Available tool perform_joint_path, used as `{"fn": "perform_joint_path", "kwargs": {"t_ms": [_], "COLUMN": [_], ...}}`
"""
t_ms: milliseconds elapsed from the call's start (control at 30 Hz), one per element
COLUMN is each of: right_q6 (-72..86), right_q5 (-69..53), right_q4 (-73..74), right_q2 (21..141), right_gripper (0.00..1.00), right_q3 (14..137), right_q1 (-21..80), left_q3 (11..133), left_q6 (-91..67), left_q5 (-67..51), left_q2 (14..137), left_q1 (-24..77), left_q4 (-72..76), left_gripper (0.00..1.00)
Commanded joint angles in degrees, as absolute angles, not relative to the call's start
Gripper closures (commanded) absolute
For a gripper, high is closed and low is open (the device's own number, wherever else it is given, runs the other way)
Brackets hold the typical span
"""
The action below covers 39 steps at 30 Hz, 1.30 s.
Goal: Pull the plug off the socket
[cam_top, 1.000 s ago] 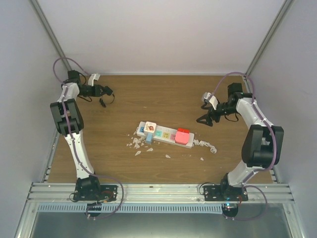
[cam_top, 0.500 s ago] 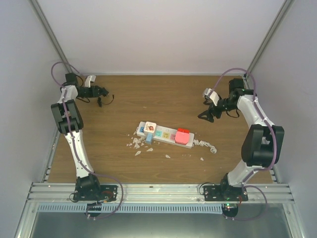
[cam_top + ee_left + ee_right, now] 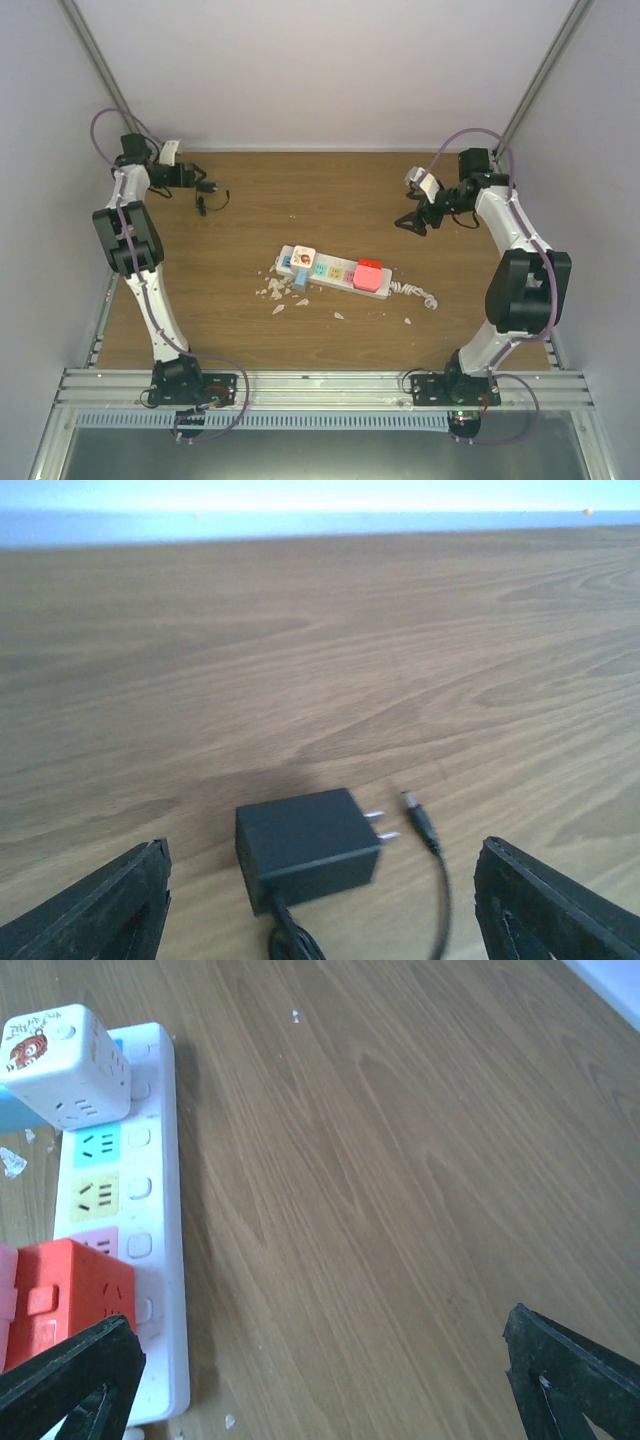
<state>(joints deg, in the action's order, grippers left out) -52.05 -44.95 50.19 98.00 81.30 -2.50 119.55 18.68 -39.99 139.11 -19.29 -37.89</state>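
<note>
The black plug (image 3: 305, 845) lies flat on the wood table with its two prongs bare and its thin cable curling beside it. It is also in the top view, as the black plug (image 3: 208, 203) at the far left. My left gripper (image 3: 322, 865) is open around it, and neither finger touches it. In the top view the left gripper (image 3: 203, 186) sits just behind the plug. The socket (image 3: 335, 272), a long white strip with pastel squares, lies mid-table, well away from the plug. My right gripper (image 3: 410, 222) hangs open at the far right, and its wrist view shows the socket (image 3: 160, 1160).
A white cube adapter (image 3: 303, 257) and a red cube (image 3: 370, 276) sit plugged into the strip. A small blue piece (image 3: 300, 281) sits at its near edge. The coiled white cord (image 3: 417, 294) trails right. Several white scraps (image 3: 272, 291) litter the wood by the strip's left end.
My left gripper has opened, let go of the black plug and drawn back toward the far-left corner. The plug now rests on the table. The right gripper has shifted slightly farther back.
</note>
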Motion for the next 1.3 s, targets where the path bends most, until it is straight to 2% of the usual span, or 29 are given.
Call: {"fn": "perform_joint_path", "kwargs": {"t_ms": [0, 300, 433, 567, 700, 767, 833, 967, 1267], "right_q6": [-49.84, -51.75, -50.64, -47.55, -41.61, -41.0, -42.59, -46.97, -53.69], "right_q5": [-47.11, -45.75, -41.71, -39.04, -37.3, -37.54, -39.04, -43.33, -44.38], "right_q4": [45.21, 40.6, 34.54, 27.82, 18.24, 16.96, 19.71, 30.3, 41.87], "right_q2": [97.15, 93.99, 91.13, 87.54, 83.26, 81.92, 81.7, 84.37, 84.78], "right_gripper": [0.0, 0.0, 0.01, 0.0, 0.0, 0.0, 0.0, 0.0, 0.0], "right_q3": [80.17, 76.78, 76.35, 75.4, 71.9, 70.96, 71.85, 76.21, 72.41], "right_q1": [-0.01, 6.68, 6.78, 6.77, 6.71, 6.74, 6.7, 6.78, 5.85], "left_q3": [113.73, 95.73, 87.97, 82.35, 77.03, 75.52, 74.94, 70.21, 49.9], "left_q6": [21.56, 30.55, 37.31, 39.75, 42.01, 49.58, 54.48, 53.36, 49.49], "left_q5": [-37.17, -38.0, -37.66, -37.51, -43.27, -46.28, -44.17, -39.59, -32.48], "left_q2": [127.02, 107.69, 98.12, 90.36, 83.3, 81.44, 81.61, 82.45, 75.86], "left_q1": [-19.1, -17.41, -16.28, -15.21, -15.21, -14.71, -11.78, -5.77, 8.99], "left_q4": [-33.99, -35.08, -35.97, -36.92, -40.34, -45.42, -51.0, -52.97, -34.33], "left_gripper": [0.16, 0.1, 0.01, 0.01, 0.01, 0.01, 0.01, 0.01, 0.01]}}
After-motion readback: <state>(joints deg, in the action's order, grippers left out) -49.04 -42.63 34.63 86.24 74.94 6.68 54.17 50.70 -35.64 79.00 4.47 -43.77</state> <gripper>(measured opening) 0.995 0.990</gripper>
